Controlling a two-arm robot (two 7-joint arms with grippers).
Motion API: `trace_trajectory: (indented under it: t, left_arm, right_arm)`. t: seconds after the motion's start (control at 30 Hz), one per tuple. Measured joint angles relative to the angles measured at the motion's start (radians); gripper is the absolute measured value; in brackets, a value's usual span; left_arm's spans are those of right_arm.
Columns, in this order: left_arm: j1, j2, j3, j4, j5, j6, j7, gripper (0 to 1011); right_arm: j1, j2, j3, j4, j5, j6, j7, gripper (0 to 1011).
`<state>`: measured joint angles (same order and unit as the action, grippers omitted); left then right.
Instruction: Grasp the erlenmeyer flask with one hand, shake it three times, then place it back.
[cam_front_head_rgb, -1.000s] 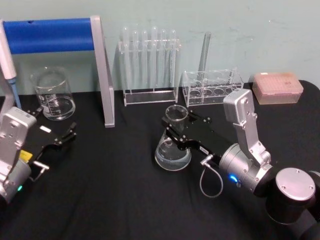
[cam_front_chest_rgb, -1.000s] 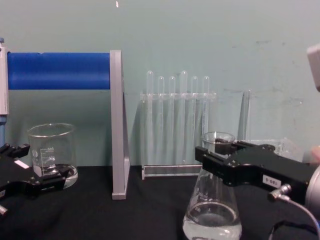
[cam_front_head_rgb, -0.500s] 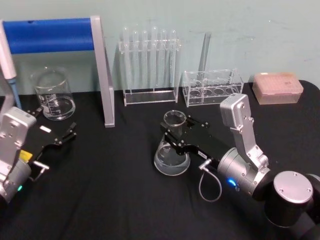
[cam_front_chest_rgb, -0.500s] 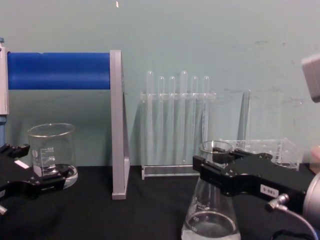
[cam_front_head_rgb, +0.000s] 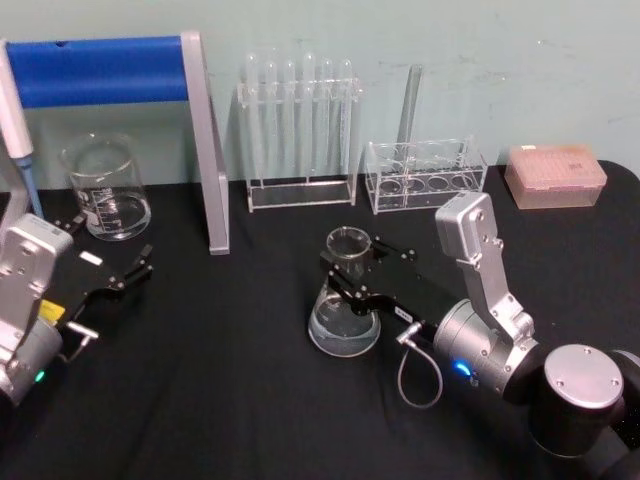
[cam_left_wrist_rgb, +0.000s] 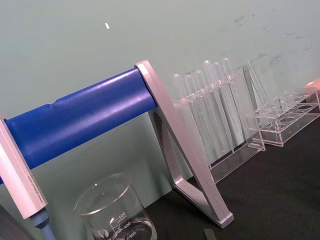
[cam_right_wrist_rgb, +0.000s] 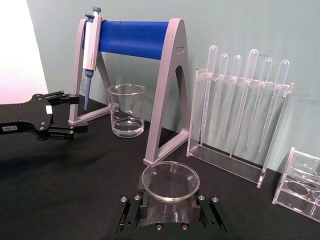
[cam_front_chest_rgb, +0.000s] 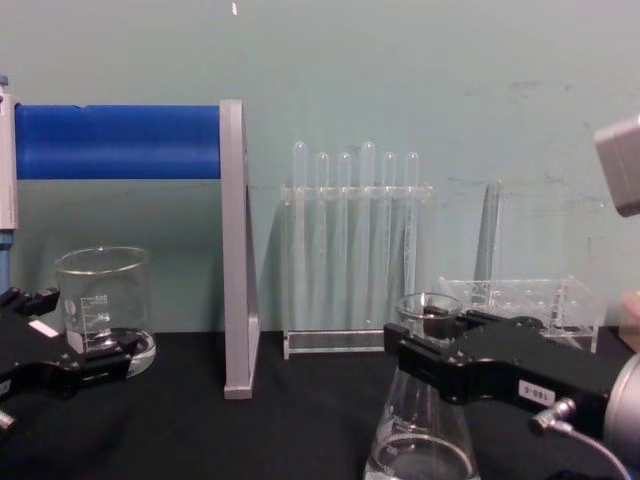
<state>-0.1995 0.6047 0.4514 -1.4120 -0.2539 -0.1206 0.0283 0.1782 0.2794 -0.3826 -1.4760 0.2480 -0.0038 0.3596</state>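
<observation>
Right gripper (cam_front_head_rgb: 347, 262) is clamped on the neck of the erlenmeyer flask (cam_front_head_rgb: 345, 305), just under the flared rim. Clear glass cone and wide base sit below the jaws, with a little clear liquid at the bottom (on or just off the black table (cam_front_head_rgb: 230, 380), can't tell). You can't read the flask markings or the gripper's white label (cam_front_chest_rgb: 538, 392). The beaker (cam_left_wrist_rgb: 115, 210) beyond the left jaws shows 400 and 300. Left gripper (cam_front_head_rgb: 138, 268) is spread and empty.

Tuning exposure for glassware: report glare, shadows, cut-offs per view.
Right wrist view: washed-out white patch behind the left gripper. Chest view: the erlenmeyer flask cut off at the base, right gripper clamped on its neck. Head view: even light, no hard shadows.
</observation>
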Motion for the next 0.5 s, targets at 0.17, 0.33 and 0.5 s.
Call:
trace_trajectory:
  t: [0.17,0.33,0.5]
  left_arm:
    - [0.000,0.000,0.000,0.000,0.000,0.000,0.000,1001]
    - [0.000,0.000,0.000,0.000,0.000,0.000,0.000,1001]
    - [0.000,0.000,0.000,0.000,0.000,0.000,0.000,1001]
  right_arm:
    - [0.000,0.001,-0.001,0.001,-0.001,0.002,0.001,450]
    - [0.000,0.001,-0.003,0.001,-0.006,0.004,-0.001,450]
    - [0.000,0.001,-0.003,0.001,-0.006,0.004,-0.001,450]
